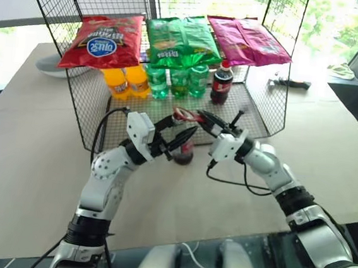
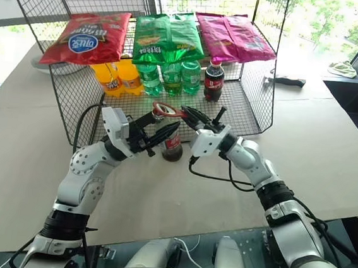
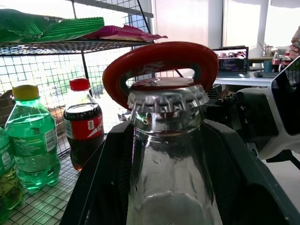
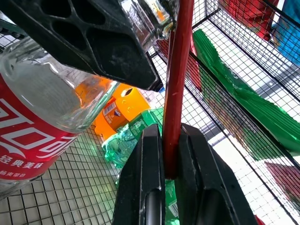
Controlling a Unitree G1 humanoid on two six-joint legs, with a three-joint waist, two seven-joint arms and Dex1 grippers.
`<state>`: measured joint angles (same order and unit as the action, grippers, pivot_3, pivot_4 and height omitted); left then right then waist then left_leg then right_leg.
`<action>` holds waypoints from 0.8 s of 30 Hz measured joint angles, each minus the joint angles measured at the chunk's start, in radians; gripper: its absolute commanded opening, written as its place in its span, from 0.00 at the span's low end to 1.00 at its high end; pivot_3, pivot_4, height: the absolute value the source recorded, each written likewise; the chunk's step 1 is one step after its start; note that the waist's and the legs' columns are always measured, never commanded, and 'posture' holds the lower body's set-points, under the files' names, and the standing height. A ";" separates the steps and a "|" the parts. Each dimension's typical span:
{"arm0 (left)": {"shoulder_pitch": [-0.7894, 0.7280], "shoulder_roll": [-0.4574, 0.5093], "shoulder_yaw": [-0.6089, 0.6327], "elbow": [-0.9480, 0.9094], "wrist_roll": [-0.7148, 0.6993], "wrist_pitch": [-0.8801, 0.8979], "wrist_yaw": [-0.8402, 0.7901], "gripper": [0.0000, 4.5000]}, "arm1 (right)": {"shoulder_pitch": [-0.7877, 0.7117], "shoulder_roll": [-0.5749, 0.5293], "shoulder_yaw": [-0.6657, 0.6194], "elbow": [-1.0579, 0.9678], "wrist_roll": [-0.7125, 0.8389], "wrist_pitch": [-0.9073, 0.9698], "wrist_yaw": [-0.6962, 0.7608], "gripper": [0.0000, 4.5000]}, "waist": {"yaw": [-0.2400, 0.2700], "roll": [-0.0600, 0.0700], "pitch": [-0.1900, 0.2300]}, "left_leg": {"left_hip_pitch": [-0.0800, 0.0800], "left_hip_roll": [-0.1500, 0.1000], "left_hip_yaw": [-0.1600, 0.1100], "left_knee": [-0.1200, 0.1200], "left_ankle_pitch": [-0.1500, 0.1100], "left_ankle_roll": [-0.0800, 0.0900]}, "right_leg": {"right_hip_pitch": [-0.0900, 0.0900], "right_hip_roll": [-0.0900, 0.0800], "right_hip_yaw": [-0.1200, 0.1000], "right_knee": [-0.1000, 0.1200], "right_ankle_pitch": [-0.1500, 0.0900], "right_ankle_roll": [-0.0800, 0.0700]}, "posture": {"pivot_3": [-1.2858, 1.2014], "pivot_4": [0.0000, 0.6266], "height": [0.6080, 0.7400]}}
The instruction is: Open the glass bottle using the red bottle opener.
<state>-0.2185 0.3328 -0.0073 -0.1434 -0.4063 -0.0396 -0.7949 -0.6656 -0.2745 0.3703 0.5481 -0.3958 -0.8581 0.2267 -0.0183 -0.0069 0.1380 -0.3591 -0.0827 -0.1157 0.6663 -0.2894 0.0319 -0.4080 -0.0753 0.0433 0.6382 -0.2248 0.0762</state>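
Observation:
The glass bottle (image 1: pixel 184 151) stands upright on the table just in front of the wire rack. My left gripper (image 1: pixel 180 134) is shut on the bottle's neck, its fingers (image 3: pixel 101 187) on either side of the clear glass (image 3: pixel 168 159). The red bottle opener (image 1: pixel 184 115) is pinched by its handle in my shut right gripper (image 1: pixel 204 119), which comes in from the right. In the left wrist view the opener's ring head (image 3: pixel 154 58) lies over the metal crown cap (image 3: pixel 166 99). The right wrist view shows the opener's handle (image 4: pixel 178 84) edge-on between my fingers (image 4: pixel 140 187).
A black wire rack (image 1: pixel 268 101) stands right behind the bottle. It holds orange bottles (image 1: pixel 126 80), green bottles (image 1: pixel 179 80) and a plastic cola bottle (image 1: pixel 221 82), with chip bags (image 1: pixel 104 38) on top. A black tool (image 1: pixel 290 83) lies at the back right of the table.

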 measured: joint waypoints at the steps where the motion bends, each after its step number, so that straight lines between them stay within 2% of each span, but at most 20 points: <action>1: 0.000 0.000 0.001 0.000 0.000 0.001 0.000 0.45 | -0.003 0.004 0.000 0.010 0.000 -0.007 -0.001 0.00 | 0.000 0.000 0.000 | 0.000 0.000 0.000 0.000 0.000 0.000 | 0.000 0.000 0.000 0.000 0.000 0.000 | 0.52 0.24 1.00; 12: 0.002 0.001 0.005 0.000 0.000 0.006 0.000 0.45 | -0.026 0.026 0.000 0.091 -0.031 -0.071 -0.056 0.00 | 0.000 0.001 -0.001 | 0.002 0.000 0.000 0.000 0.000 0.000 | 0.002 0.000 0.000 0.000 0.000 0.000 | 0.52 0.24 1.00; 24: 0.000 0.000 0.007 0.000 0.000 0.010 -0.005 0.45 | -0.095 -0.056 0.014 0.063 -0.333 -0.088 -0.302 0.00 | 0.000 0.001 -0.001 | 0.002 0.000 0.000 -0.001 0.000 -0.001 | 0.002 0.001 0.001 0.000 0.000 0.000 | 0.52 0.24 1.00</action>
<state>-0.2180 0.3329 -0.0002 -0.1431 -0.4064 -0.0296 -0.8003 -0.7609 -0.3307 0.3841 0.6106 -0.7289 -0.9458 -0.0751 -0.0179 -0.0056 0.1373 -0.3569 -0.0826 -0.1157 0.6654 -0.2892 0.0314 -0.4065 -0.0743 0.0440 0.6385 -0.2249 0.0760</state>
